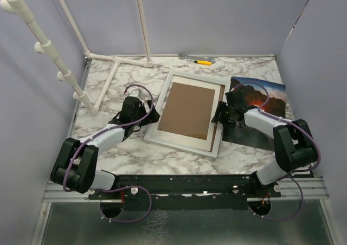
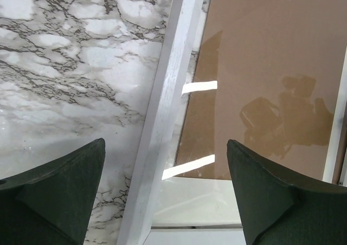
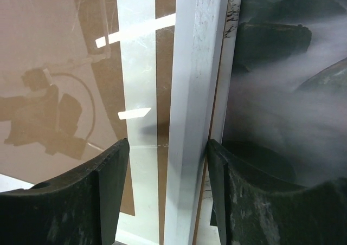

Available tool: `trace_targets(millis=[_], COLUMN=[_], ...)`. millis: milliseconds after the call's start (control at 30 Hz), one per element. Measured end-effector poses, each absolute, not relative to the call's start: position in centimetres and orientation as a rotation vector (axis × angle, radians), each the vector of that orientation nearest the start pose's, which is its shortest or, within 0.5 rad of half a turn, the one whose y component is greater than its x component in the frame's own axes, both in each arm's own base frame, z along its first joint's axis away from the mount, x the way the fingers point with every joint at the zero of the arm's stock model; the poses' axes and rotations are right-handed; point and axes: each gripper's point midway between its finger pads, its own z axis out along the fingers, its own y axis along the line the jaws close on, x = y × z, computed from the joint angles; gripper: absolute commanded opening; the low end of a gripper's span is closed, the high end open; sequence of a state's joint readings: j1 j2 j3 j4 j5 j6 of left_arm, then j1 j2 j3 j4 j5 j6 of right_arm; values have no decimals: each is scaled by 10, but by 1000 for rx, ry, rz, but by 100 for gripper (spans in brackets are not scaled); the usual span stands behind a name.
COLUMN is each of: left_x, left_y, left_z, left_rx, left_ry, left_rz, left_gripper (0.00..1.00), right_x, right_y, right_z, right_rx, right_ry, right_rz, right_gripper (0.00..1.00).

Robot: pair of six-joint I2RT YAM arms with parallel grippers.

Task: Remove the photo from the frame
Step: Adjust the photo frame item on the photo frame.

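The left gripper (image 2: 165,147) had its two dark fingers (image 2: 54,201) spread wide, pinching nothing. The left rail of the large white rectangular picture frame (image 2: 173,66) passed between them with clear space on both sides. Past the outer finger lay the grey-veined marble table (image 2: 65,66). Past the inner finger was the brown fibreboard backing (image 2: 260,50), glossy with reflections as if under glazing.

The right gripper (image 3: 168,144) was also parted and straddled the frame's right rail. Its inner finger stood apart from the rail, while its outer finger sat just beside or against it; which of the two could not be told. Nothing looked clamped.

Beyond that outer finger, flat on the table just outside the frame, lay the thin rectangular print of a dark landscape with misty water (image 3: 282,93). Judging by this, the photo was already out and the task nearly complete.

The main risk appeared to be the right outer finger. If the arm pulled away low or sideways, it could drag or crease the print, or catch the rail and push the frame onto the photo. A left finger catching its rail could likewise swing the frame.
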State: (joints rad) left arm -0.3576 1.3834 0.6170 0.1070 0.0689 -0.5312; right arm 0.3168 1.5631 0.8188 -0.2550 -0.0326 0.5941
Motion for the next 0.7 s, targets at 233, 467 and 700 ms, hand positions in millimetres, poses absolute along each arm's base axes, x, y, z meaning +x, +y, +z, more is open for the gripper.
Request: trace_targets(millis=[233, 467, 700], left_x=[329, 330, 333], left_y=[-153, -150, -145], left_z=[70, 70, 71], left_rx=[-178, -187, -207], left_ry=[2262, 2258, 2246], left_rz=[-532, -516, -491], left_gripper=[94, 94, 94], right_x=[316, 318, 319], right_y=[140, 143, 144], right_z=[28, 30, 31], right_rx=[346, 347, 350], right_ry=[2599, 2590, 2586], right_rz=[417, 443, 443], right_gripper=[65, 74, 77])
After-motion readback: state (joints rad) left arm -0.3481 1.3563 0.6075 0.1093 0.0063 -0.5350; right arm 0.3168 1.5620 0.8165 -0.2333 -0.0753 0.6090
